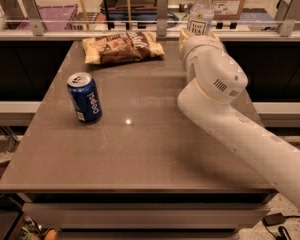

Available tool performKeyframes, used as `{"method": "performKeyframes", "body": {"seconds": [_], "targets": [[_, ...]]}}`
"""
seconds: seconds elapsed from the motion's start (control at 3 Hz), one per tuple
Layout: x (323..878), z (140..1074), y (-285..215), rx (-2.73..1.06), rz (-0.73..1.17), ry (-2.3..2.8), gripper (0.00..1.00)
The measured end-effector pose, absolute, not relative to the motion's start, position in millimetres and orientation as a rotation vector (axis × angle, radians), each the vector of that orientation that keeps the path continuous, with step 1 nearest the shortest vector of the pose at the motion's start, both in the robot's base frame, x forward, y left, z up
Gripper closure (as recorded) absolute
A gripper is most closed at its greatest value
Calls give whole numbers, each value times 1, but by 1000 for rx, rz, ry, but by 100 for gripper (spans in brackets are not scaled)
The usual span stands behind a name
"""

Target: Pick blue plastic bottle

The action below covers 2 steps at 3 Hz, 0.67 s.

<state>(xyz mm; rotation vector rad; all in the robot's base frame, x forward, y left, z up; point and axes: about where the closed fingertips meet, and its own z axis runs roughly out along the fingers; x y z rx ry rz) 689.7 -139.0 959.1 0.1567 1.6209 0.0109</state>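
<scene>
The blue plastic bottle [200,11] is a clear, whitish bottle with a white cap and a pale label, standing upright at the table's far right edge. My gripper [199,34] reaches to it from the right, and its cream fingers [183,34] are opening around the bottle's lower part. The white wrist hides the bottle's base, so I cannot tell whether it rests on the table.
A blue Pepsi can [84,97] stands on the left of the brown table [140,154]. A snack bag [123,47] lies at the far middle. A railing [162,6] and shelves with boxes run behind the table. My arm crosses the table's right side.
</scene>
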Motion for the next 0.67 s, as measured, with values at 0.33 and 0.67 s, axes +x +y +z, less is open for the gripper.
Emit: {"method": "performKeyframes", "body": {"seconds": [0.33,0.67], "targets": [[690,959,-139,143,-2,1623,12],[690,958,-140,133,-13,1625,0]]}}
